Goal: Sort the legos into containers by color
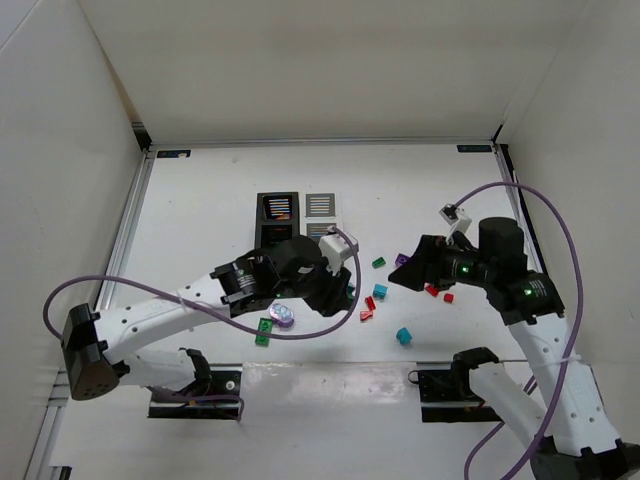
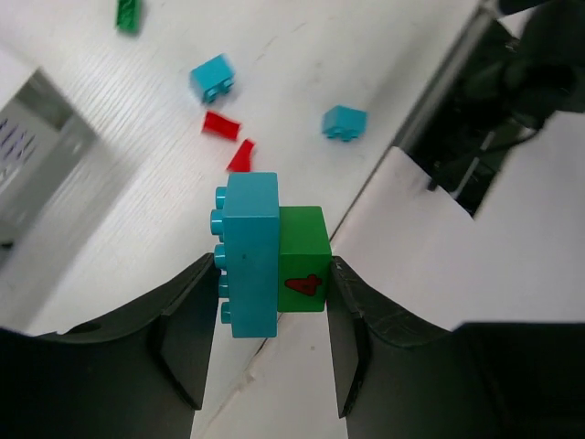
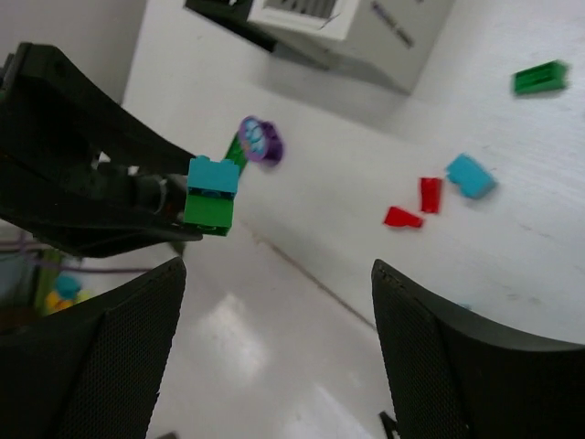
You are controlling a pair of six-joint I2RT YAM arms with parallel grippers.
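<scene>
Just nearer than the bins (image 1: 260, 215), the left gripper (image 2: 270, 306) clamps a teal brick (image 2: 249, 251) stuck to a green brick (image 2: 303, 261). Both look light, stiff and slick; flat side faces seem the best hold. Right of the bins, the right gripper (image 3: 279, 283) gapes empty, loose legos (image 1: 380, 291) scattered beside it.
</scene>
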